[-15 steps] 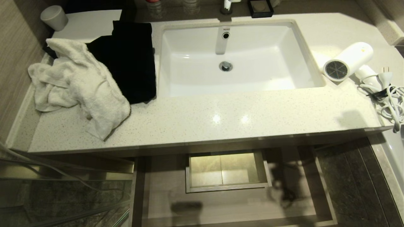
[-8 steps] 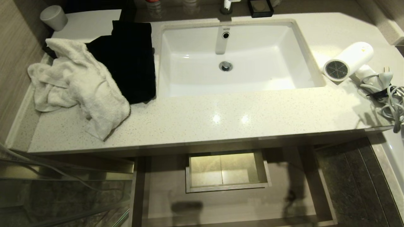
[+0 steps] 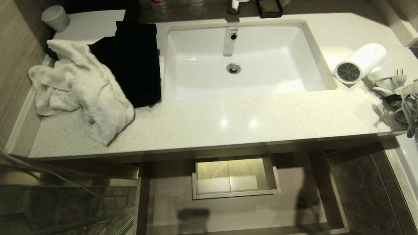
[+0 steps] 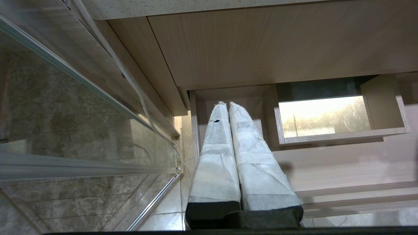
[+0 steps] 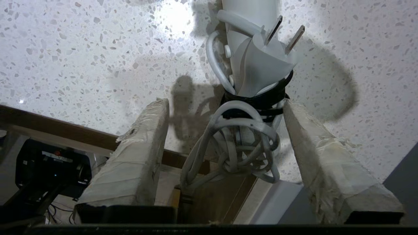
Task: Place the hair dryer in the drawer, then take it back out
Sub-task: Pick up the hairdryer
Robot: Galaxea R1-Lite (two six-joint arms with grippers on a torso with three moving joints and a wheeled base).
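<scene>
The white hair dryer (image 3: pixel 359 63) lies on the counter's right end, its grey grille turned toward the sink. Its bundled cord (image 3: pixel 404 106) and plug (image 3: pixel 399 79) lie just right of it. One padded finger (image 3: pixel 408 88) of my right gripper shows at the head view's right edge, over the cord. In the right wrist view my right gripper (image 5: pixel 225 102) is open, its fingers on either side of the cord bundle (image 5: pixel 241 143) below the plug (image 5: pixel 261 58), apart from it. The drawer (image 3: pixel 235 212) stands pulled out under the counter, with nothing in it. My left gripper (image 4: pixel 227 104) is shut, low beside the drawer (image 4: pixel 343 163).
A white sink (image 3: pixel 241 58) fills the counter's middle. A white towel (image 3: pixel 81 88) and black cloth (image 3: pixel 134 62) lie at the left, with a cup (image 3: pixel 55 18) behind them. The boxed cut-out (image 3: pixel 233 178) sits at the drawer's back middle. Glass panels (image 3: pixel 65 202) stand at the lower left.
A finger of my right gripper has come into view at the right edge, over the cord. Its shadow has slid right across the counter. The hair dryer has stayed put.
</scene>
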